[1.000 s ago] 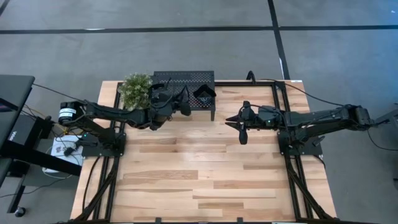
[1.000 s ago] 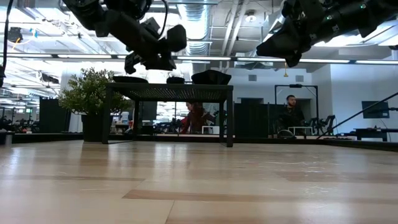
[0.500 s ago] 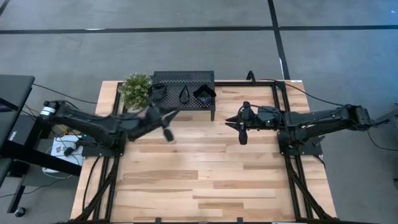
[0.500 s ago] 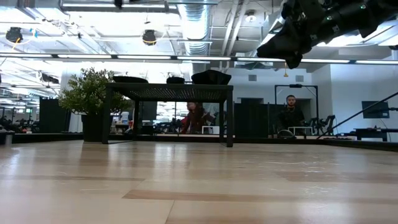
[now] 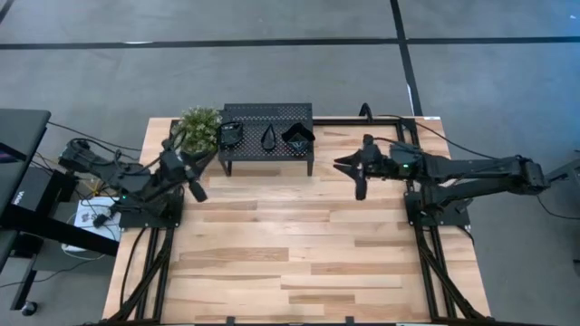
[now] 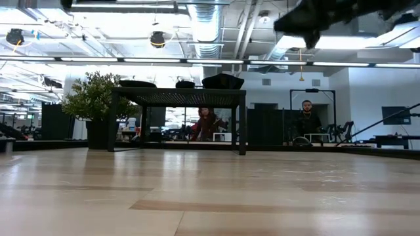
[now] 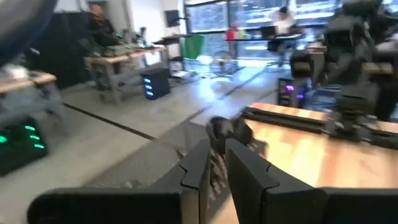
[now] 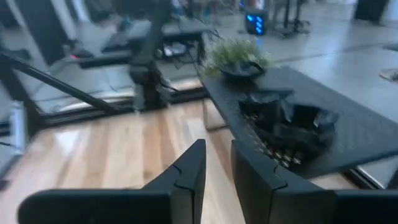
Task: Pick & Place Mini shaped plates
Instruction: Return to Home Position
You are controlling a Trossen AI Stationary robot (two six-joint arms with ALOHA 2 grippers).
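Note:
Three mini shaped plates, glossy black, lie side by side on top of the black perforated rack (image 5: 267,116): one at the left (image 5: 230,134), one in the middle (image 5: 270,137), one at the right (image 5: 297,134). In the low view they show as dark humps (image 6: 222,80) on the rack's top. My left gripper (image 5: 196,191) (image 7: 216,149) hangs above the table's left side, on the near side of the plant, open by a narrow gap with nothing in it. To the right of the rack and above table height is my right gripper (image 5: 338,164) (image 8: 217,149), pointing at the rack, also narrowly open with nothing in it.
A green potted plant (image 5: 198,129) stands at the rack's left end, close to my left gripper. The rack stands on legs (image 6: 241,124) at the table's far edge. Bare wood (image 5: 290,244) lies between the arms and toward the near edge. People sit in the room behind (image 6: 306,118).
My left gripper has drawn back from the rack toward the table's left edge, rising and rolling as it went, and has left the low view. My right gripper has risen a little. The plates on the rack have stayed where they were.

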